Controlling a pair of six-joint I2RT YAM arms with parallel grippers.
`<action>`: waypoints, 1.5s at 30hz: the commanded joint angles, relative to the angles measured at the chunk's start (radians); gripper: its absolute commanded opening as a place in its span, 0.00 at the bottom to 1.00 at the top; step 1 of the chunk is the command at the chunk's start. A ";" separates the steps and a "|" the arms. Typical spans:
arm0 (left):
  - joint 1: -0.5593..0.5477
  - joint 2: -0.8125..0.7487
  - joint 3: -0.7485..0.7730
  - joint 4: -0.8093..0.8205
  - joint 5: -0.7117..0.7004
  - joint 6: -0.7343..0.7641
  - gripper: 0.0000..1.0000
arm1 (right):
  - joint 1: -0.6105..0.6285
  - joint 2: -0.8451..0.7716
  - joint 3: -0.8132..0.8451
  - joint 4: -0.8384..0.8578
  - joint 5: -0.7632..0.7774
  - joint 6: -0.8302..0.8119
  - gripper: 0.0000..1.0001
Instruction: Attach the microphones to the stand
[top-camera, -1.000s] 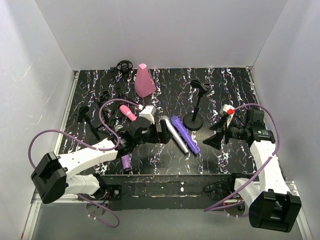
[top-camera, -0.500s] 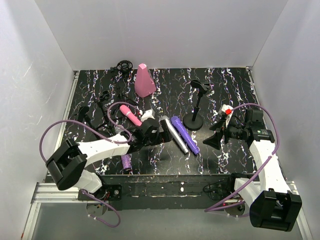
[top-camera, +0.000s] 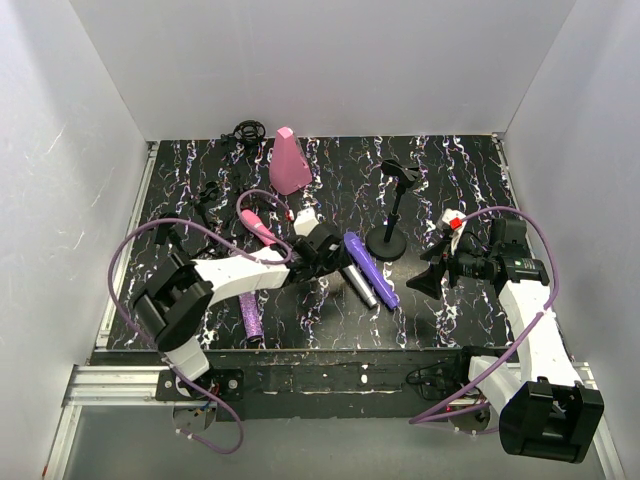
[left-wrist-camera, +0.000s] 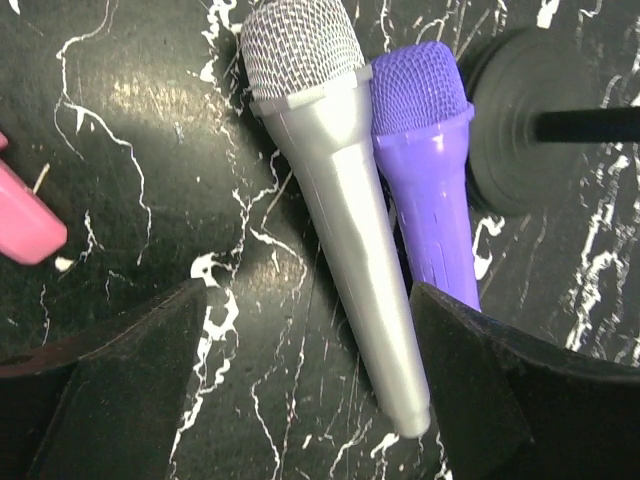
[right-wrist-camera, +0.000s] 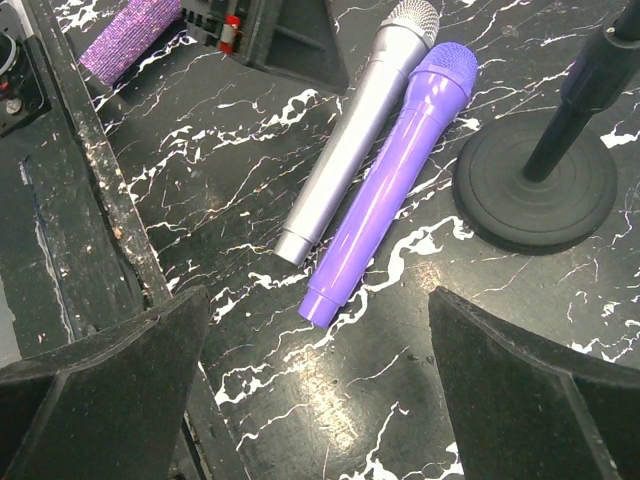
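The silver-grey microphone and the smooth violet microphone lie side by side on the black marbled table, left of the stand. My left gripper is open and low over the silver one. In the left wrist view the silver microphone runs between the fingers of the left gripper, its tail near the right finger, with the violet one beside it. The pink microphone and the glittery purple one lie further left. My right gripper is open and empty, right of the stand.
A pink cone-shaped block stands at the back. Small black stands and a coiled black cable are at the left and back. The right wrist view shows the stand's round base and the table's front edge.
My left arm has come down, bringing its open gripper low over the silver microphone. The right arm has barely moved.
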 joint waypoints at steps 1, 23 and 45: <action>0.002 0.061 0.105 -0.115 -0.095 -0.056 0.79 | 0.001 -0.014 0.006 0.004 -0.005 -0.018 0.96; 0.002 0.270 0.223 -0.154 -0.068 -0.060 0.54 | 0.001 -0.021 0.009 -0.006 -0.005 -0.027 0.97; 0.002 -0.106 -0.145 0.091 -0.068 0.188 0.00 | 0.003 -0.032 0.010 -0.013 -0.022 -0.033 0.97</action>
